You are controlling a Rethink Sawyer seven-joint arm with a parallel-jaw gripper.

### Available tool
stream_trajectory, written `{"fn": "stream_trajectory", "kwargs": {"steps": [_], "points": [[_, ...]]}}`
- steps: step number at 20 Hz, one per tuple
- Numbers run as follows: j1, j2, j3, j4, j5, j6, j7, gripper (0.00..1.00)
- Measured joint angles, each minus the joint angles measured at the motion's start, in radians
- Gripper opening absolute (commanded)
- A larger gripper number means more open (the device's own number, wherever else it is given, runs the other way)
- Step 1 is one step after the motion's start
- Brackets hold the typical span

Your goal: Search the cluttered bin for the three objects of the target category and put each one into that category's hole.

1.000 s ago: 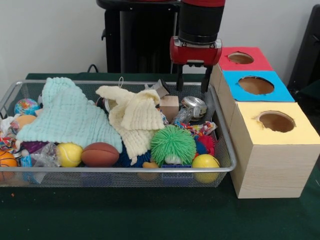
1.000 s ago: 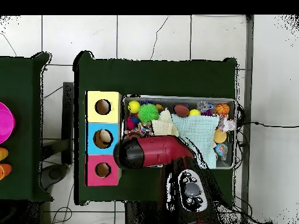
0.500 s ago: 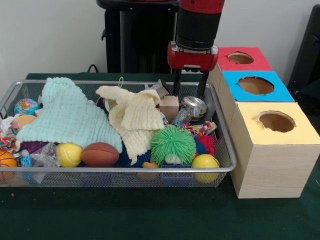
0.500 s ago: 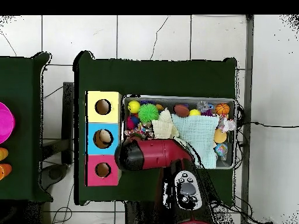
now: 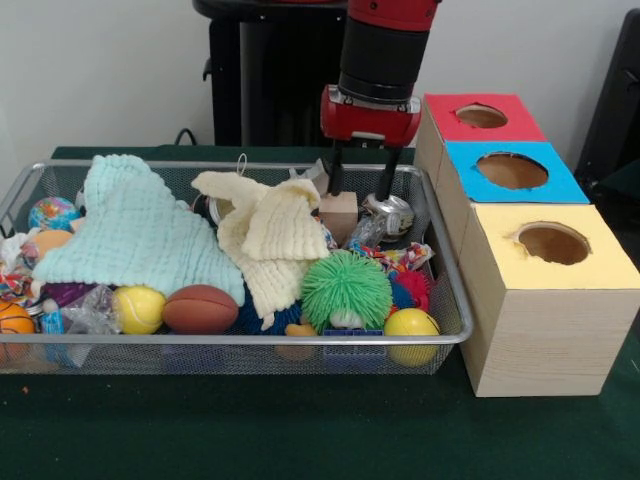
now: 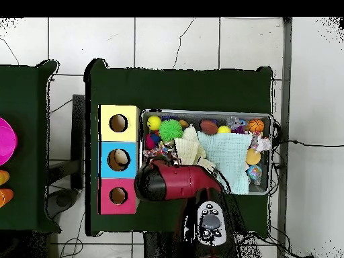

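My gripper (image 5: 358, 190) hangs open over the far right corner of the wire bin (image 5: 240, 338), its two black fingers straddling the gap between a small wooden block (image 5: 339, 214) and a silver can (image 5: 390, 213). Nothing is held between the fingers. A cream cloth (image 5: 268, 243) and a mint cloth (image 5: 140, 233) cover much of the clutter. Along the front lie a green fuzzy ball (image 5: 346, 289), a brown football (image 5: 200, 309) and two yellow balls (image 5: 138, 309) (image 5: 411, 325). In the overhead view the red arm (image 6: 176, 183) hides the gripper.
Three boxes stand in a row to the right of the bin, with a red hole (image 5: 481, 116), a blue hole (image 5: 512, 170) and a yellow hole (image 5: 552, 243). From above, a tan object shows inside the blue hole (image 6: 119, 159). An orange basketball (image 5: 12, 320) sits front left.
The gripper has shifted left, away from the red box, and dropped slightly toward the block and can. It stays open; the bin's contents have not moved.
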Motion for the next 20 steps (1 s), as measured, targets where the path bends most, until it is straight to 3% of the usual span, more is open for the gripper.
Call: {"fn": "stream_trajectory", "kwargs": {"steps": [11,20], "points": [[-0.002,0.026,-0.018,0.003,0.051,-0.100,0.000,1.00],[-0.006,0.040,-0.018,0.010,0.083,-0.117,0.000,1.00]]}}
